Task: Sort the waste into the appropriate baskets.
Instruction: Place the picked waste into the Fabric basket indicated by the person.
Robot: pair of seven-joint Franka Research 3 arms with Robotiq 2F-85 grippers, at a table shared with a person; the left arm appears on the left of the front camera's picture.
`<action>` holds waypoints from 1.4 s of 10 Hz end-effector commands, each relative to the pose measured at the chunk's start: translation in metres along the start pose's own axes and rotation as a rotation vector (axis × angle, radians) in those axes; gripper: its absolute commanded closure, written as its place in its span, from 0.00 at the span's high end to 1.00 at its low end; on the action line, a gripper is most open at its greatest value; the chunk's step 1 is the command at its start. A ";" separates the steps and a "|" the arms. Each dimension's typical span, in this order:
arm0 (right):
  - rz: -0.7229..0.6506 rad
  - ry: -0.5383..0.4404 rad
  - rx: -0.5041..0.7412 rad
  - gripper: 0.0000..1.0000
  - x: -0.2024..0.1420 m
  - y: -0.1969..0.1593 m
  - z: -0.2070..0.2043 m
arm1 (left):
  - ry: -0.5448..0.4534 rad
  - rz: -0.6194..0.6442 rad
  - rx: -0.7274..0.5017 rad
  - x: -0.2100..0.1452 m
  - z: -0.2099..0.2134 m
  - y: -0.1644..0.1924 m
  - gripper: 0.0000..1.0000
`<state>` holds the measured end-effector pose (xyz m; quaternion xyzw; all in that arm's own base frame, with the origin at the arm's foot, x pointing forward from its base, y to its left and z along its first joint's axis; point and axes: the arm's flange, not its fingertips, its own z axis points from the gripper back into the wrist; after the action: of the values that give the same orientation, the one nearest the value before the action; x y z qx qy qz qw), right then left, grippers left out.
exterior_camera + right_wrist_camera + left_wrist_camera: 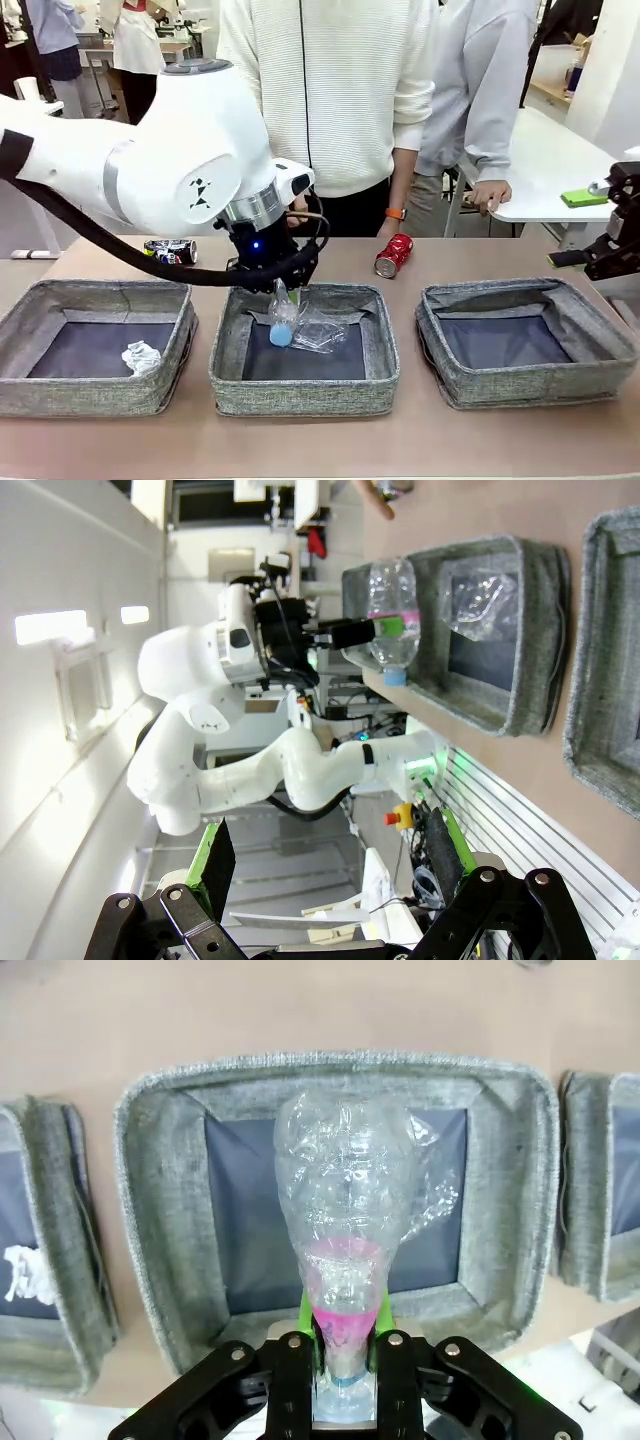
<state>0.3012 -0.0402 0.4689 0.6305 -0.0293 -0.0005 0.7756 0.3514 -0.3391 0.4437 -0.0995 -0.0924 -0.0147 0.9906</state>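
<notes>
The clear plastic bottle [283, 316] hangs over the middle basket [300, 392], tilted, its blue cap [281, 337] the lower end in the front view and pointing toward the robot's side. The left gripper [347, 1360] has it clamped: the two fingers [292, 1375] press on the middle of the bottle, at a pink band, and the crumpled body sticks out past the fingertips. Whether the bottle touches the basket's dark lining cannot be told. Just beside the bottle, inside that same basket, lies the clear crumpled plastic cup [322, 331]

The left basket [95, 290] holds the white paper wad [141, 357] near its front right corner. The right basket [530, 385] stands on the other side of the middle one; all three sit in a row on the brown table [320, 440], close together but apart.

Behind the row, on the table, the crushed red can [393, 255] lies between the middle and right baskets, and the crushed dark blue can [171, 251] lies behind the left basket, partly hidden by the left arm.

The right gripper [330, 880] is spread wide with nothing between its green pads; in the front view it hangs at the right edge, beyond the right basket.

A person [330, 100] in a pale sweater stands at the far side, one hand hanging above the red can
</notes>
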 end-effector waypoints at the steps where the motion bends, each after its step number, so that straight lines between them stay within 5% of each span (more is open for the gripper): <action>1: -0.017 -0.008 0.016 1.00 0.000 0.005 -0.001 | -0.020 0.029 0.005 0.006 0.016 -0.006 0.22; 2: -0.017 -0.008 0.016 1.00 0.000 0.005 -0.001 | -0.022 0.031 0.006 0.006 0.016 -0.007 0.42; 3: -0.017 -0.008 0.016 1.00 0.000 0.005 -0.001 | -0.026 0.024 0.013 0.005 0.016 -0.008 0.79; 4: -0.017 -0.008 0.016 1.00 0.000 0.005 -0.001 | -0.029 0.027 0.011 0.005 0.017 -0.008 1.00; 12: -0.017 -0.008 0.016 1.00 0.000 0.005 -0.001 | -0.041 0.045 -0.028 0.009 0.033 -0.004 1.00; 14: -0.017 -0.008 0.016 1.00 0.000 0.005 -0.001 | 0.066 -0.071 -0.192 0.013 0.063 0.011 1.00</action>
<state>0.3012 -0.0402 0.4689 0.6305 -0.0293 -0.0005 0.7756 0.3583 -0.3366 0.4866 -0.1478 -0.0991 -0.0152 0.9839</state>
